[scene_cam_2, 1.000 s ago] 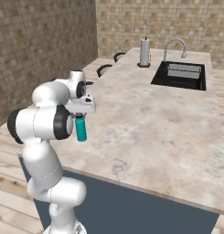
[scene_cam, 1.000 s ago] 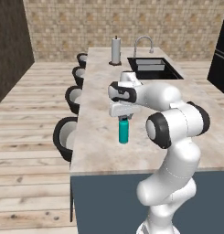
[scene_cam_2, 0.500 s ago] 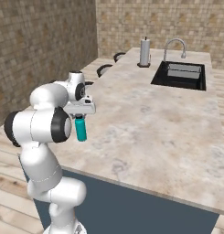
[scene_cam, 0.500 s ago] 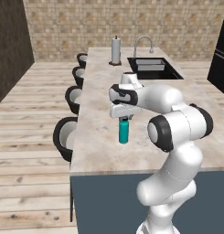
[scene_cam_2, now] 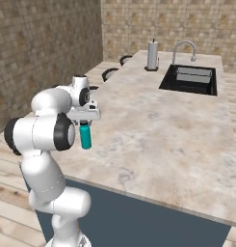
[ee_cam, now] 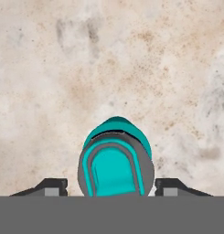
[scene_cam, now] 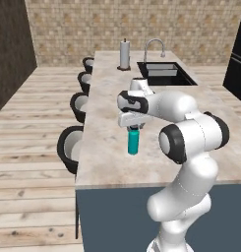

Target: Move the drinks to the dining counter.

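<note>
A teal bottle (scene_cam: 134, 143) with a dark cap, one of the drinks, stands upright on the dining counter (scene_cam: 105, 103) near its front left corner. My gripper (scene_cam: 134, 129) hangs straight over it, fingers down either side of the cap. From the hand view the bottle (ee_cam: 115, 164) sits between the fingertips (ee_cam: 53, 186) with a small gap on each side, so the gripper (ee_cam: 114, 186) is open around it. In the right base view the bottle (scene_cam_2: 85, 137) rests on the beige top (scene_cam_2: 153, 120) under the gripper (scene_cam_2: 84, 123).
A black inset sink (scene_cam: 164, 73) with a chrome faucet (scene_cam: 154, 47) lies at the far end, beside a paper towel roll (scene_cam: 124, 54). Dark stools (scene_cam: 71, 143) line the counter's left side. The counter's front edge (scene_cam: 141, 181) runs close to the bottle.
The fingers have spread apart from the teal bottle's cap. The bottle stays upright in the same spot, and the arm has hardly moved.
</note>
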Controlling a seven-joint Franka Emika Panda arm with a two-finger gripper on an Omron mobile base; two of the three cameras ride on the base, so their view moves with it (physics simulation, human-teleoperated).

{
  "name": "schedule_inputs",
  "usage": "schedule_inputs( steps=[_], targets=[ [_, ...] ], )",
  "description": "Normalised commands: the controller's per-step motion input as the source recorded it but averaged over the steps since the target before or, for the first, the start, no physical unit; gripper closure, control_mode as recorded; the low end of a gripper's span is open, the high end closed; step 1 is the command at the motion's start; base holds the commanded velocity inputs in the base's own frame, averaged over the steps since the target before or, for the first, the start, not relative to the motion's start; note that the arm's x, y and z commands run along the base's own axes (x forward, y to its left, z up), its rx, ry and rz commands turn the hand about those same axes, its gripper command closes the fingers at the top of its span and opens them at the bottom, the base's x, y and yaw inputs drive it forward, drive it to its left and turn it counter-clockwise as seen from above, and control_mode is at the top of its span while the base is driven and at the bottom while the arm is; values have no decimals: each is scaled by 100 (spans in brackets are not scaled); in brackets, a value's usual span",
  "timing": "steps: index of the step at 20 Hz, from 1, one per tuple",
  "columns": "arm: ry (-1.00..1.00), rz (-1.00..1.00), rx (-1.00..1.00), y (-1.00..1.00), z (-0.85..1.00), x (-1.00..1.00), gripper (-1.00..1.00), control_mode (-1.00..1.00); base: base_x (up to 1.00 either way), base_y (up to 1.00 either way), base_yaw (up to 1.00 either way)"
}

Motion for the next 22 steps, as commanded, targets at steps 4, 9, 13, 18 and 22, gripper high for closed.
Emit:
schedule_inputs(
  steps=[4,9,13,18,22],
  targets=[
    [0,0,0,0,0,0,-100,-100,0,0,0],
    [0,0,0,0,0,0,-100,-100,0,0,0],
    [-1,0,0,-12,28,-11,-100,-100,0,0,0],
    [-8,0,0,-29,71,-55,-100,-100,0,0,0],
    [-1,-2,2,-35,46,-82,-100,-100,0,0,0]
  ],
)
